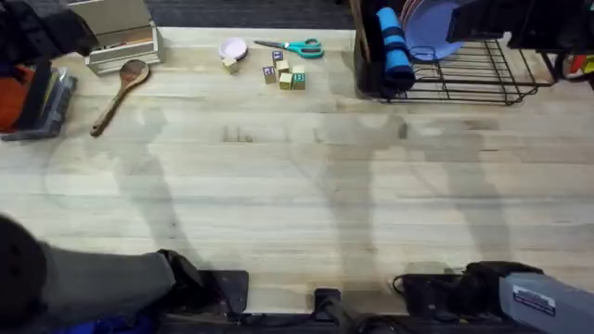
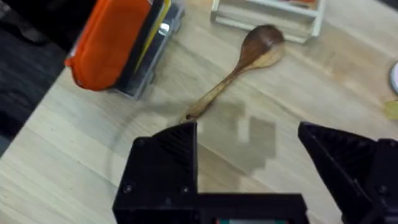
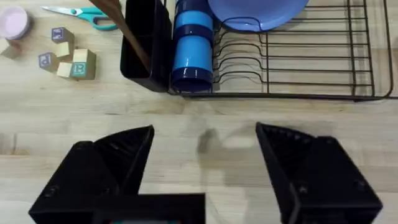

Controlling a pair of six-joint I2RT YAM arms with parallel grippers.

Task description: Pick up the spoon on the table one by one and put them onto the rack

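A brown wooden spoon (image 1: 119,95) lies on the table (image 1: 297,186) at the far left, its round bowl toward the beige box. In the left wrist view the spoon (image 2: 239,68) lies just beyond my left gripper (image 2: 245,134), which is open, holds nothing and hovers above the wood near the handle's end. The black wire rack (image 1: 483,79) stands at the far right. My right gripper (image 3: 205,130) is open and holds nothing, a short way in front of the rack (image 3: 298,68). A brown wooden handle (image 3: 127,31) leans in the black holder at the rack's left end.
A blue cup (image 1: 394,42) and a bluish plate (image 1: 432,28) sit in the rack. Teal scissors (image 1: 295,46), lettered blocks (image 1: 283,74) and a small pink bowl (image 1: 232,48) lie at the far middle. A beige box (image 1: 121,37) and an orange-and-grey case (image 1: 32,97) stand at the far left.
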